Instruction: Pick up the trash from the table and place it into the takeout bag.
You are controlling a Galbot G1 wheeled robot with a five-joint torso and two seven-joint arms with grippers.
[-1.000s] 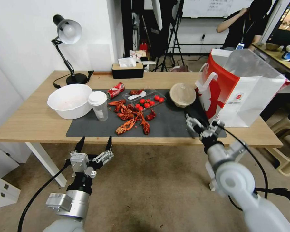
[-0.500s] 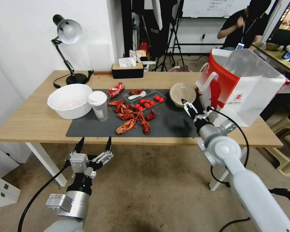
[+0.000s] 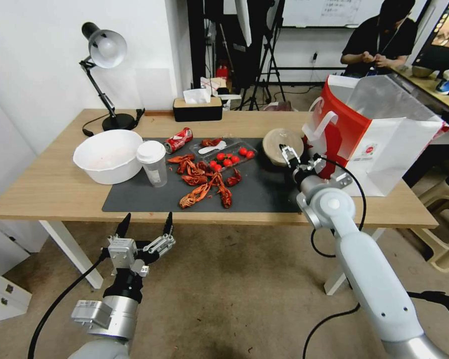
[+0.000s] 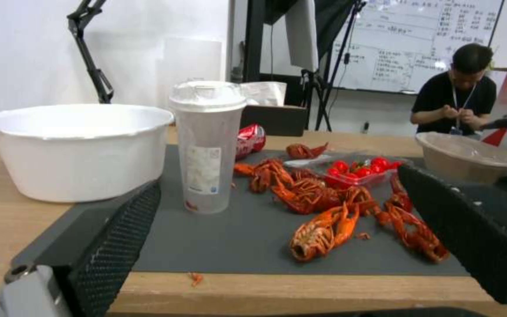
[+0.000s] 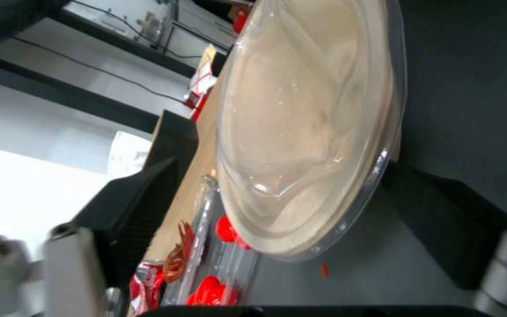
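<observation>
Our right claw (image 3: 298,155) is spread wide around the tan lidded bowl (image 3: 280,143) on the counter (image 3: 50,189); we could crack that slick lid or knock the takeout bag (image 3: 374,134) just beside it.

Head camera is looking down over the surface (image 3: 50,192); 2 wrist cameras are viewing the mat (image 4: 247,237) from low, close positions.
</observation>
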